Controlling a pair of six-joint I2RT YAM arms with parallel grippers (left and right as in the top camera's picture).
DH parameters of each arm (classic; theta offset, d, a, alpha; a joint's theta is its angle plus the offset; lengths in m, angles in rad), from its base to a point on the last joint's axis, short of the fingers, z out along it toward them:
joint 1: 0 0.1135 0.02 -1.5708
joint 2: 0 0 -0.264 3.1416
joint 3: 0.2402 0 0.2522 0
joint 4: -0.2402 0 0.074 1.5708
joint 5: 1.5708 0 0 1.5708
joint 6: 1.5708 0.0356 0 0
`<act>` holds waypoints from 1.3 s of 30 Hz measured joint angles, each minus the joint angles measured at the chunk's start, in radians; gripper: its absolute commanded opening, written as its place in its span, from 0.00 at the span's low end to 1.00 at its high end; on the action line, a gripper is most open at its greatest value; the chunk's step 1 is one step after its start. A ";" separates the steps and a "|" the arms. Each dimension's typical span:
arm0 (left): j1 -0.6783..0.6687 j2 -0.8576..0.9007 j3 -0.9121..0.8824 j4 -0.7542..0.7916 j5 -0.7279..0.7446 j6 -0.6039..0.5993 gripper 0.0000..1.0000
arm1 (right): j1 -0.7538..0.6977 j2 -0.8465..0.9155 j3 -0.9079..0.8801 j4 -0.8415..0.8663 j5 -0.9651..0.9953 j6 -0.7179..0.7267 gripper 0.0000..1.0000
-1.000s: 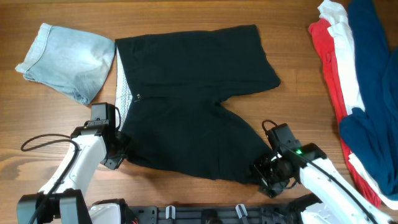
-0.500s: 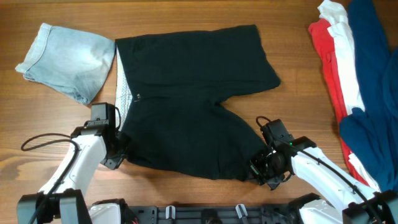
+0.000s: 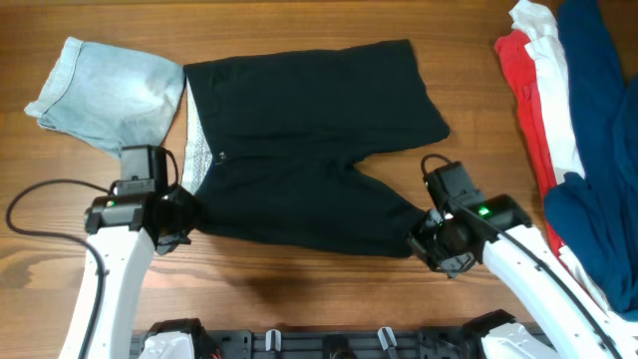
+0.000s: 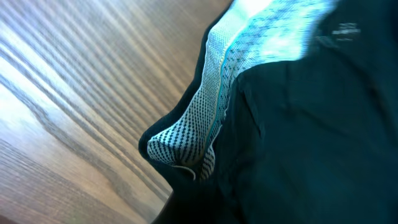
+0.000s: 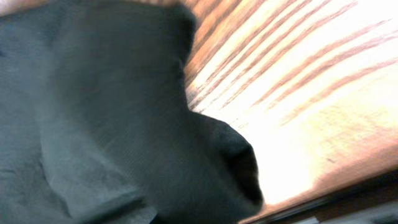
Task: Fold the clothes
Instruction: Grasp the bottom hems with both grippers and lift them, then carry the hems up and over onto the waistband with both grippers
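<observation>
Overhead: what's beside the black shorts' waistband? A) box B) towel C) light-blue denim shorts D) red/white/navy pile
C: the light-blue denim shorts lie next to the waistband of the black shorts; the colored pile is past the leg end.

Black shorts (image 3: 299, 150) were plain and unpatterned against a brown table (image 3: 299, 309) streaked with darker wood grain. Their inner waistband (image 4: 208, 118) showed pale grey, covered in a tight pattern of small dark dots. The denim shorts (image 3: 110, 95) were a faded light blue, mottled paler in patches. A red garment (image 3: 526, 110), a white garment (image 3: 554, 70) and a navy-blue garment (image 3: 598, 130) were each a solid colour. The left arm (image 3: 110, 264) and right arm (image 3: 528, 274) were white with black fittings, and a green light (image 3: 485, 210) glowed on the right one.
</observation>
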 measured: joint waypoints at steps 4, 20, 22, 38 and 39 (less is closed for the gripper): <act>0.000 -0.056 0.069 -0.076 0.010 0.047 0.04 | -0.030 -0.044 0.114 -0.078 0.043 -0.029 0.04; -0.010 -0.216 0.328 -0.413 0.097 0.137 0.04 | -0.054 -0.242 0.489 -0.456 0.174 -0.071 0.04; -0.010 -0.234 0.369 -0.436 0.108 0.148 0.04 | -0.054 -0.247 0.541 -0.497 0.187 -0.071 0.04; -0.013 -0.084 0.437 -0.363 0.054 0.154 0.04 | -0.053 0.081 0.798 -0.328 0.282 -0.377 0.04; -0.013 -0.052 0.437 -0.348 0.043 0.150 0.04 | -0.055 0.147 0.799 -0.296 0.288 -0.395 0.04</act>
